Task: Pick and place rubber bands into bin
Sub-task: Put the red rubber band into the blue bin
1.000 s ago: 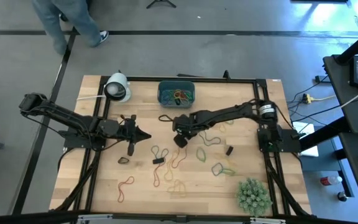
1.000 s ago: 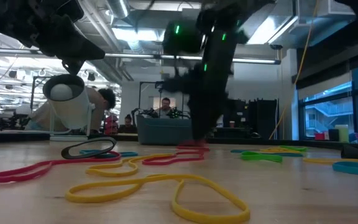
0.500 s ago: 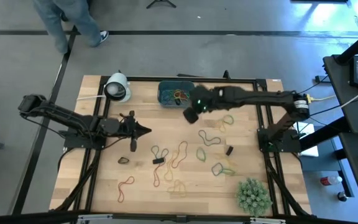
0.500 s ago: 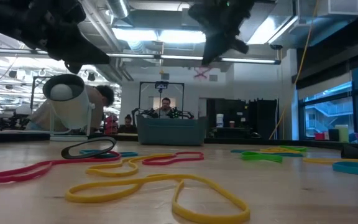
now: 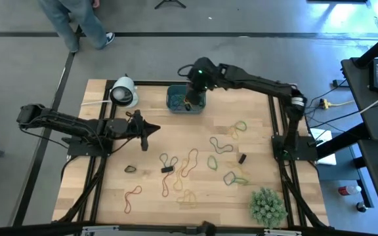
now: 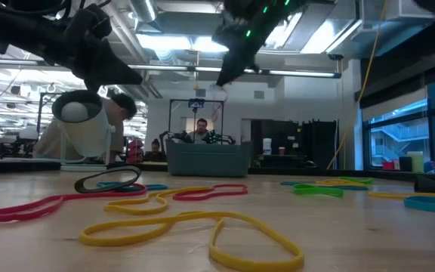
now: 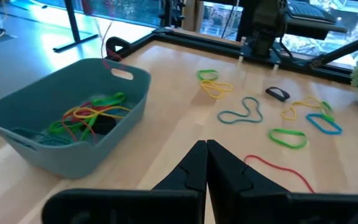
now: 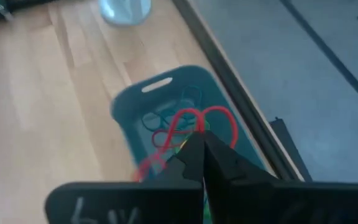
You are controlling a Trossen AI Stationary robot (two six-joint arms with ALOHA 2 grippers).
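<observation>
The teal bin (image 5: 176, 103) stands at the table's far middle with several rubber bands in it (image 7: 86, 115). Right above it hovers my right gripper (image 5: 190, 92) (image 8: 199, 138), shut on a red rubber band (image 8: 188, 124). Several more bands (image 5: 190, 160) lie flat and loose across the table's middle and near side; a yellow one (image 6: 195, 227) is closest in the low view. My left gripper (image 5: 156, 128) (image 7: 205, 146) is shut and empty, above the table left of the centre and pointing right across the table. My right gripper pinches the red rubber band (image 8: 194, 129) between its two shut fingertips. The fingers slant down over the bin. The band's twisted loops (image 8: 219, 118) spread out beyond the fingertips, lifted clear of the table and above the bin's inside.
A white lamp stands at the far left, left of the bin. A green spiky plant (image 5: 268, 206) stands at the near right corner. Small black pieces (image 5: 241, 158) (image 5: 167, 170) lie among the bands. A person's legs (image 5: 77, 23) show beyond the far edge.
My right gripper has risen from the table's middle and swung toward the far edge, carrying the red band up to above the bin. My left gripper has turned a little toward the far edge, still shut.
</observation>
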